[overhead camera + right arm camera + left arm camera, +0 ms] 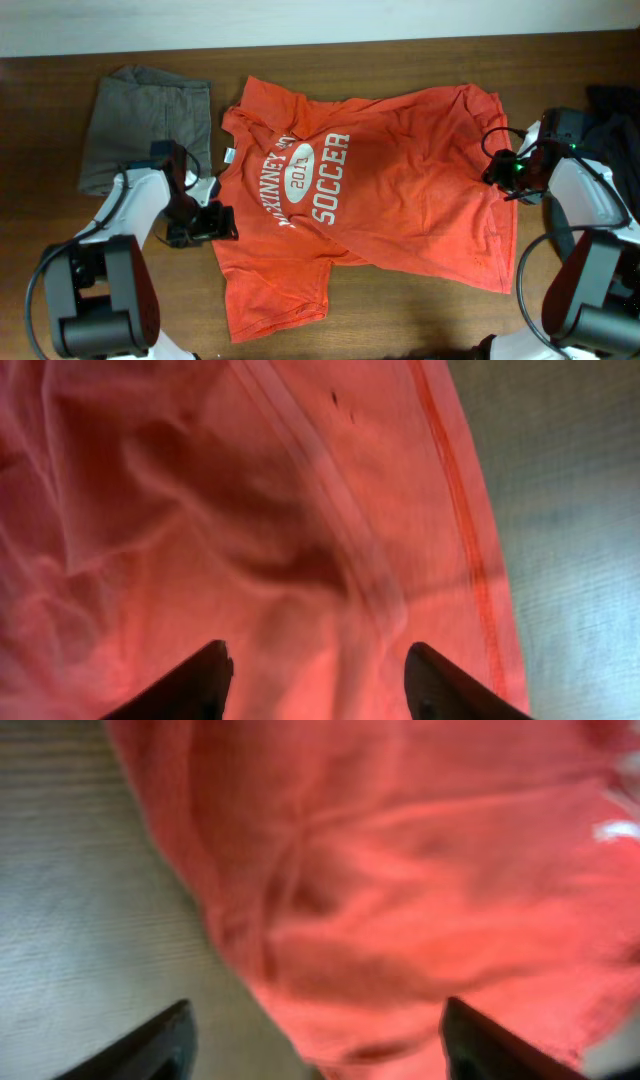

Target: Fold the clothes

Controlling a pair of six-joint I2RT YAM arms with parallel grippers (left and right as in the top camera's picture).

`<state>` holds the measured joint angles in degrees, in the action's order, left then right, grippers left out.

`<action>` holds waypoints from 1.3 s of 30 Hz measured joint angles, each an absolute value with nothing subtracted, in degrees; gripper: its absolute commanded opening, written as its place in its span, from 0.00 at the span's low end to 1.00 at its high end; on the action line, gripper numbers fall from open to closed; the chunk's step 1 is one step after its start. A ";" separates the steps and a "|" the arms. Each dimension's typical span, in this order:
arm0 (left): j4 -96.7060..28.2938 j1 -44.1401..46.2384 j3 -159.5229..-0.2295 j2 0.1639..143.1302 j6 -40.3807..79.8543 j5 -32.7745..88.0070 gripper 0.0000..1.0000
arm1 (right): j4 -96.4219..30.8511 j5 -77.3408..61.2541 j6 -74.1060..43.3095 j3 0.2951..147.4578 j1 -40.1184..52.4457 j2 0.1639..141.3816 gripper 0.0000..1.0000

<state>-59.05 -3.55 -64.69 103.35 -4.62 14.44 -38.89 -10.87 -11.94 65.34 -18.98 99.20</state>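
Observation:
An orange-red T-shirt (pixel 390 190) with white lettering lies spread face up on the wooden table (pixel 400 320), wrinkled and slightly askew. My left gripper (pixel 224 222) sits at the shirt's left edge, near a sleeve. In the left wrist view its jaws (pixel 315 1042) stand wide apart, with the shirt's edge (pixel 400 920) lying between them. My right gripper (pixel 496 168) is at the shirt's right side. Seen from the right wrist, that gripper (pixel 318 672) is open over rumpled fabric (pixel 250 540) just inside the hem (pixel 470 550). Neither gripper holds cloth.
A folded grey-brown garment (pixel 145 125) lies at the back left, close to my left arm. Dark garments (pixel 615 115) are heaped at the right edge behind my right arm. A pale wall strip runs along the table's far edge.

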 measured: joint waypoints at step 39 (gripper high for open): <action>-52.45 -3.62 -60.07 106.04 -2.13 15.18 0.01 | -37.15 -2.22 0.73 79.35 -24.51 105.71 0.07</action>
<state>-52.45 -3.62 -60.07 106.04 -2.13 15.18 -37.15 -2.22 0.73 79.35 -24.51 105.71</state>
